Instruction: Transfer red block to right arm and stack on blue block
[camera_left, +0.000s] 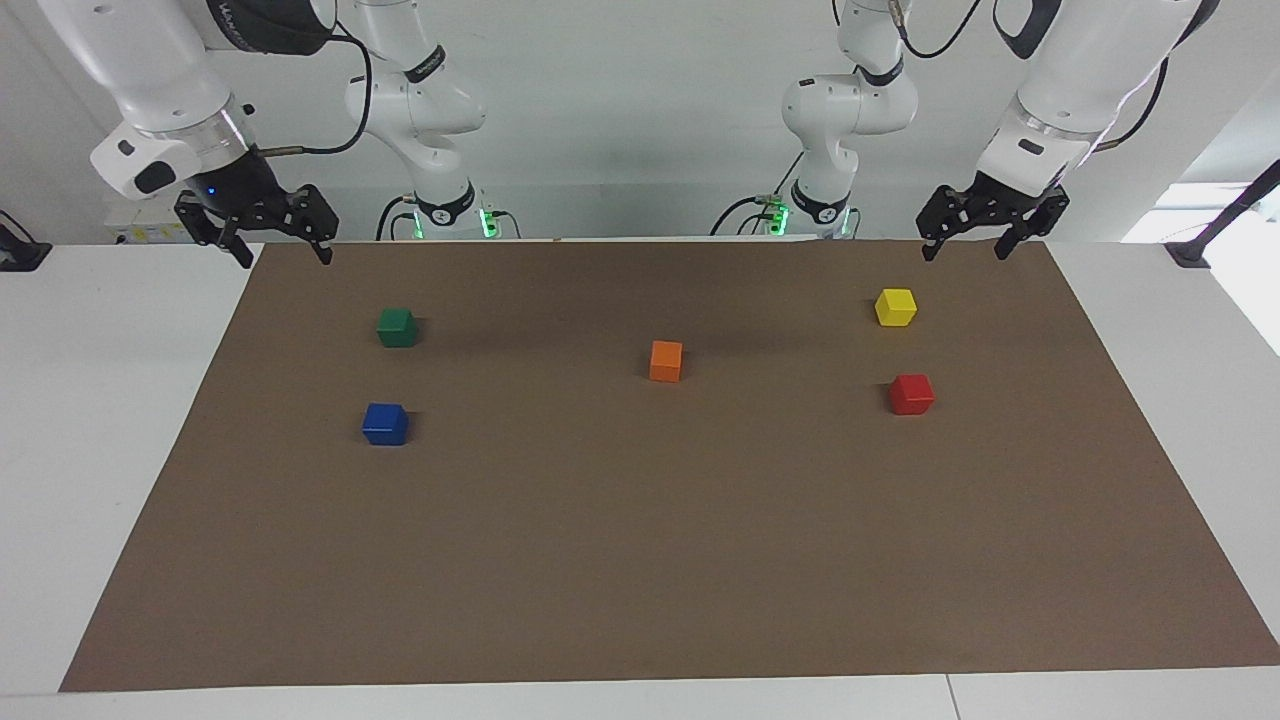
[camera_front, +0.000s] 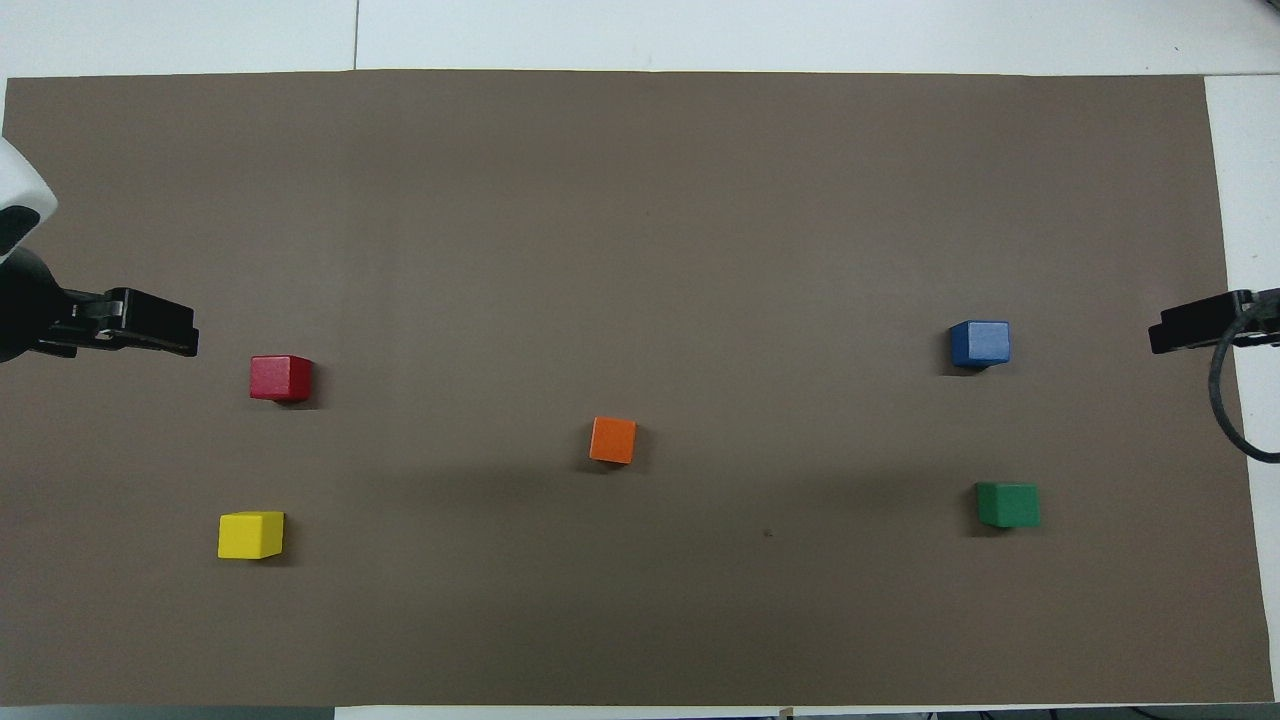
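Note:
The red block (camera_left: 911, 394) (camera_front: 281, 378) sits on the brown mat toward the left arm's end. The blue block (camera_left: 385, 424) (camera_front: 980, 343) sits on the mat toward the right arm's end. My left gripper (camera_left: 964, 252) (camera_front: 185, 335) is open and empty, raised over the mat at its own end, apart from the red block. My right gripper (camera_left: 285, 258) (camera_front: 1160, 337), with a small blue light on its mount, is open and empty, raised over the mat's edge at its own end, apart from the blue block.
A yellow block (camera_left: 895, 307) lies nearer to the robots than the red one. A green block (camera_left: 397, 327) lies nearer to the robots than the blue one. An orange block (camera_left: 666, 361) sits mid-mat. The brown mat (camera_left: 640, 550) covers most of the white table.

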